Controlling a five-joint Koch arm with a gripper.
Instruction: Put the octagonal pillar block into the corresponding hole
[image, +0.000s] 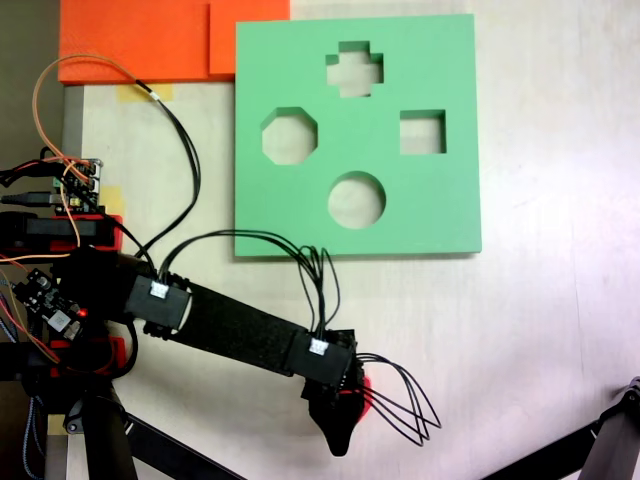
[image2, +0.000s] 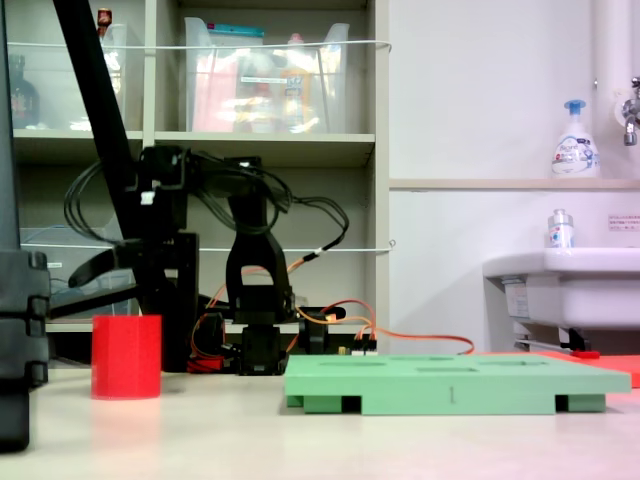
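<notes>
The octagonal pillar block (image2: 126, 357) is a red foam prism standing upright on the table at the left of a fixed view. From above, only a red sliver of the block (image: 363, 393) peeks out beside the black wrist. My gripper (image: 338, 438) reaches over it toward the table's front edge. From the side, the gripper (image2: 88, 268) hangs a little above the block's top, pointing down. Its jaws are open. The green board (image: 420, 215) lies flat, with the eight-sided corresponding hole (image: 289, 136) at its left.
The board also has a cross cutout (image: 354, 68), a square cutout (image: 422, 132) and a round cutout (image: 356, 199). Orange foam sheets (image: 150, 40) lie at the back left. The arm's base, circuit boards and cables (image: 60, 250) crowd the left edge. A tripod leg (image: 610, 440) enters at front right.
</notes>
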